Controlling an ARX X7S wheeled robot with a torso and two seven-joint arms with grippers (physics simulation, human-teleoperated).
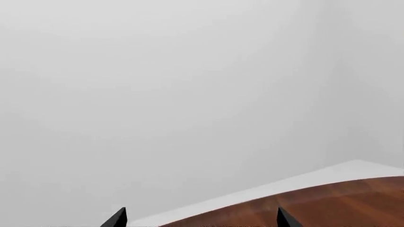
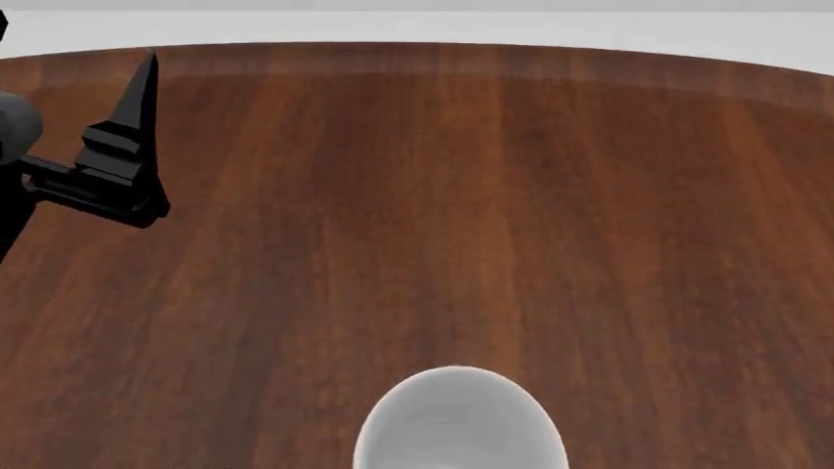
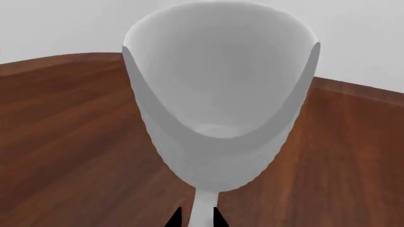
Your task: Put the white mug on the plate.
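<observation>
Wood grain, dark reddish brown, fills most of the head view: a table (image 2: 521, 215) with a curved far edge and a pale grey wall (image 2: 417, 24) beyond it. No writing, brand or label can be read on anything.

The white mug (image 3: 218, 109) is next in size. In the right wrist view its open mouth faces the camera, plain inside and out, and its handle (image 3: 203, 210) runs down between the two dark tips of the right gripper (image 3: 196, 218), which are clamped on it. In the head view the mug (image 2: 459, 420) shows at the near edge, above the wood. The plate is not visible.

The left gripper (image 2: 124, 147) hangs over the table's left side, away from the mug. In the left wrist view its two black fingertips (image 1: 115, 218) stand wide apart with nothing between them.
</observation>
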